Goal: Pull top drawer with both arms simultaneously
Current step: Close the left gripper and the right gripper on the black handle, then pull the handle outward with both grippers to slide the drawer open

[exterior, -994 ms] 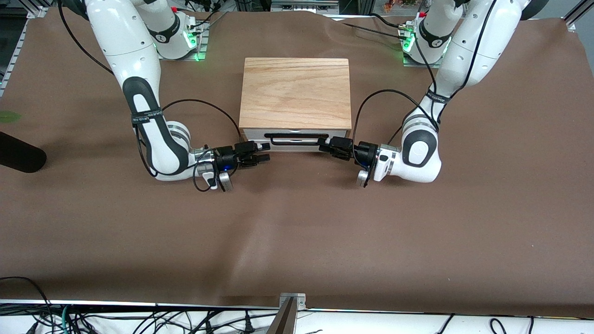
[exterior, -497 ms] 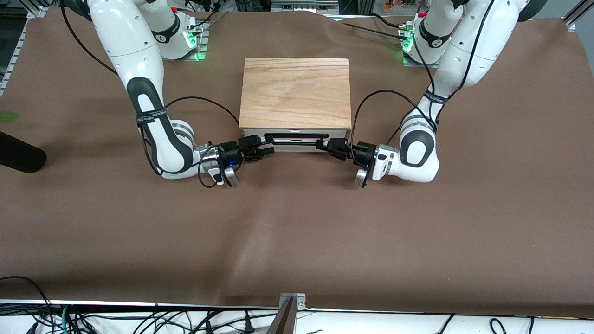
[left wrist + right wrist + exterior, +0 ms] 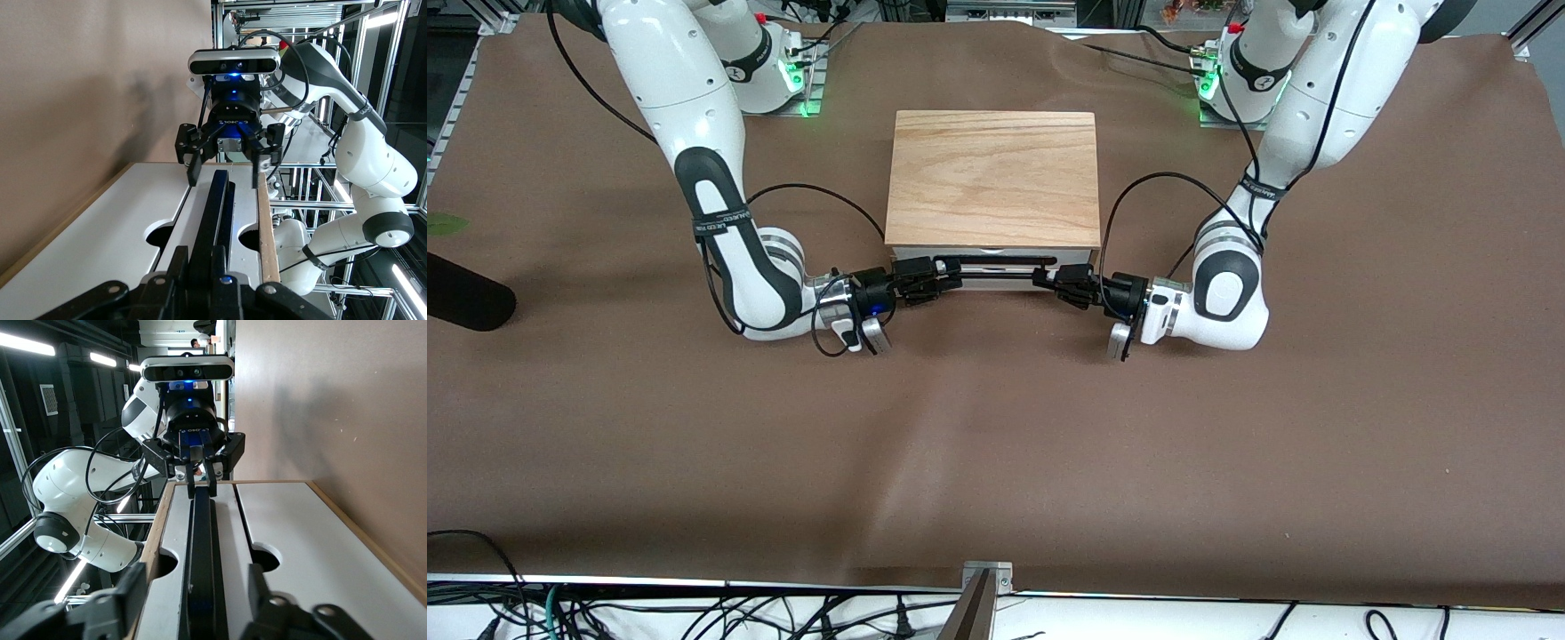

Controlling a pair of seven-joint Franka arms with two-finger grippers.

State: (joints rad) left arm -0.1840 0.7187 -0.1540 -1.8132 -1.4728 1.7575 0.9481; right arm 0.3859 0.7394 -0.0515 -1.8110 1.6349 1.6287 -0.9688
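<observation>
Both grippers at the drawer's handle, one closed on it, one open around it

The top drawer (image 3: pixel 993 260) sits shut under the cabinet's oak top (image 3: pixel 992 178), its black handle (image 3: pixel 996 268) facing the front camera. The left gripper (image 3: pixel 1045 278) is clamped on the bar; the right gripper (image 3: pixel 953 276) has its fingers spread either side of it. I judge the drawer light and rigid, the thin bar slippery, so hold near both ends and pull evenly to avoid jamming

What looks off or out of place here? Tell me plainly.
Nothing is spilled or damaged. One mismatch: the left gripper is shut on the handle of the top drawer, while the right gripper straddles it with fingers open.
</observation>
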